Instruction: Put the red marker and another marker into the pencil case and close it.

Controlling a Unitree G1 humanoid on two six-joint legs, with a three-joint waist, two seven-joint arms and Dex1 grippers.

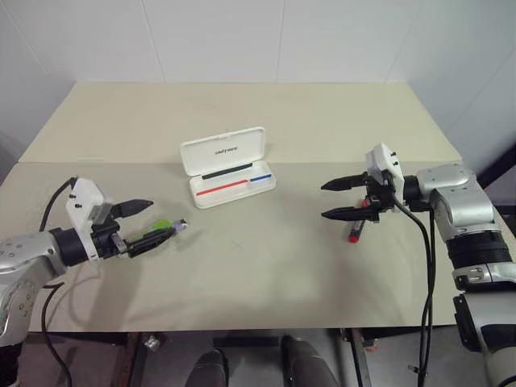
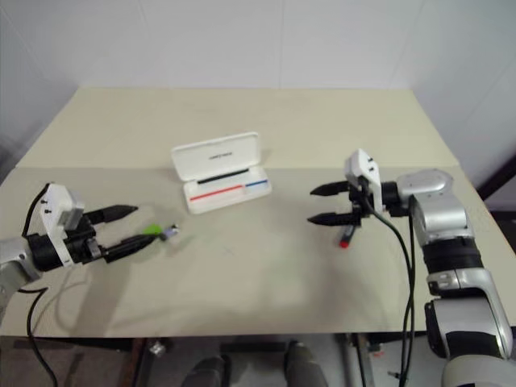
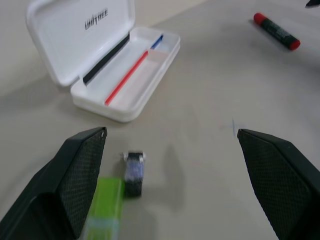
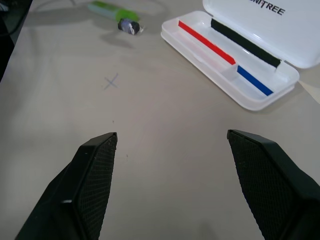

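The pencil case [image 1: 234,184] lies open at the table's middle, its lid [image 1: 223,149] tilted back, with a red and a blue stripe inside. The lime-green marker [image 1: 164,225] lies flat at front left, dark cap end toward the case. My left gripper [image 1: 155,223] is open over it, and the marker [image 3: 106,210] sits close to one finger [image 3: 75,175]. The red marker [image 1: 354,233] lies on the table at right, partly hidden behind my right gripper [image 1: 323,201]. That gripper is open, empty, and points left toward the case [image 4: 235,65].
A cream table [image 1: 242,282] carries everything, with a seam across it behind the case. A faint pencilled cross [image 1: 236,244] marks the bare stretch between my two grippers. A black cable [image 1: 425,266] hangs from my right arm past the table's front right edge.
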